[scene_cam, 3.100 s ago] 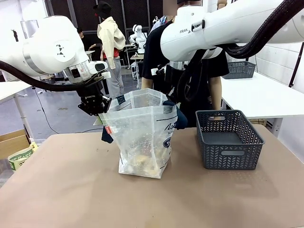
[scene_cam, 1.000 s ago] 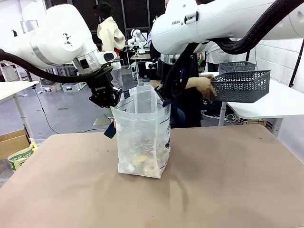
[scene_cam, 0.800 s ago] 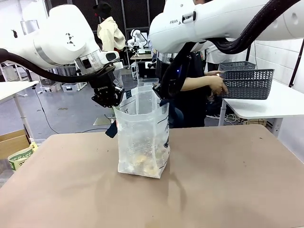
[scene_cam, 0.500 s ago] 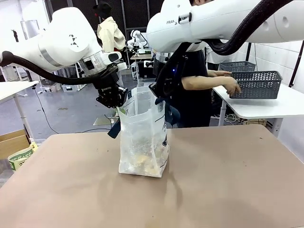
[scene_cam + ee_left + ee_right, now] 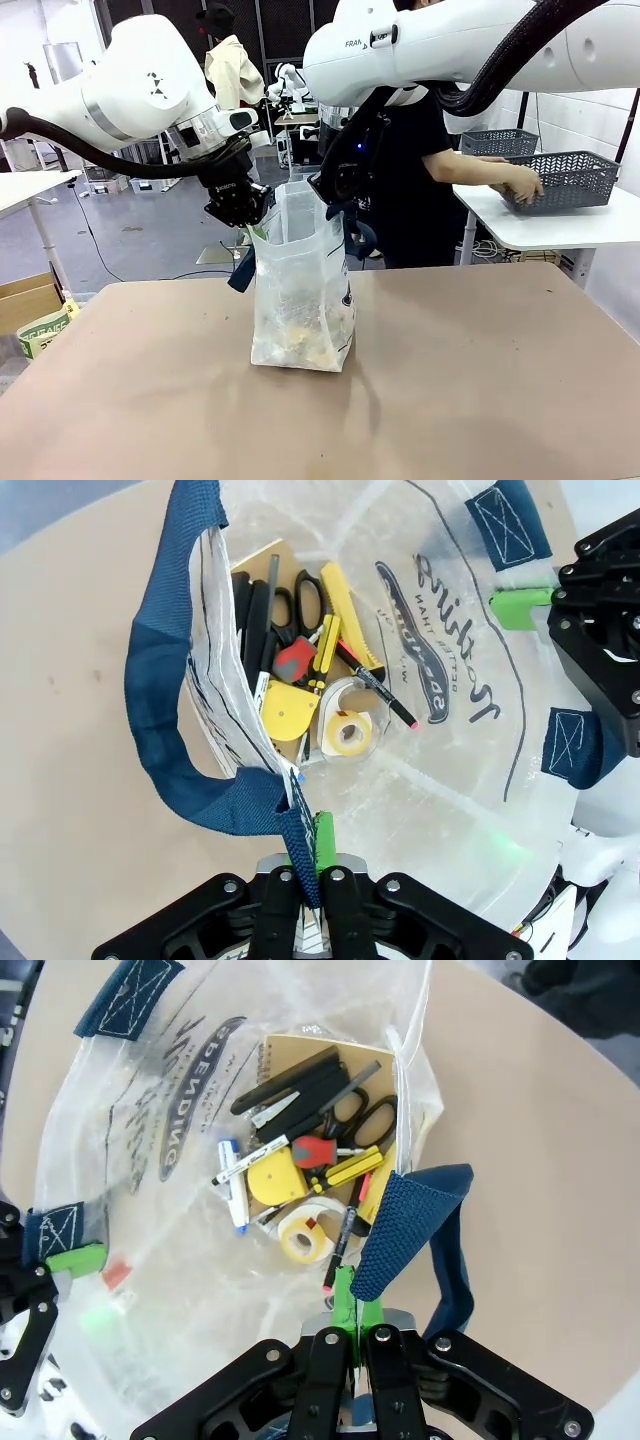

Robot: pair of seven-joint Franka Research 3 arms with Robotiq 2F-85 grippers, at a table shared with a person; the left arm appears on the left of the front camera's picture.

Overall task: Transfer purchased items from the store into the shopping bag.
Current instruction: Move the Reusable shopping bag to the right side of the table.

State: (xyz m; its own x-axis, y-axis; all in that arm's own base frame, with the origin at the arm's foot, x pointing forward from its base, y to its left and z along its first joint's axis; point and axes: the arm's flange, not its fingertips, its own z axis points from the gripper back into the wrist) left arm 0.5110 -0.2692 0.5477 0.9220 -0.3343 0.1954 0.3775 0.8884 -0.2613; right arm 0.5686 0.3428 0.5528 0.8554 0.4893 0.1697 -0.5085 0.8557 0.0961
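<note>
Front view: your left gripper [image 5: 243,213] and right gripper [image 5: 333,195] pinch the shopping bag [image 5: 300,290] at its rim, at ten and two o'clock. Lift evenly so nothing tips. The bag stands on a tan table [image 5: 480,380]. At three o'clock a person's hand [image 5: 520,183] holds the store [image 5: 565,178] on a white side table [image 5: 560,225].

Left wrist view: jaws clamp a navy handle [image 5: 170,730]; the purchased items [image 5: 310,695] lie inside, at twelve o'clock.

Right wrist view: same grip, opposite handle.

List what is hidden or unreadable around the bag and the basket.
- Front view: purchased items blur yellowish through the shopping bag plastic.
- Front view: basket interior hidden by its mesh wall and the person's hand.
- Right wrist view: brown card mostly covered by what lies on it.
</note>
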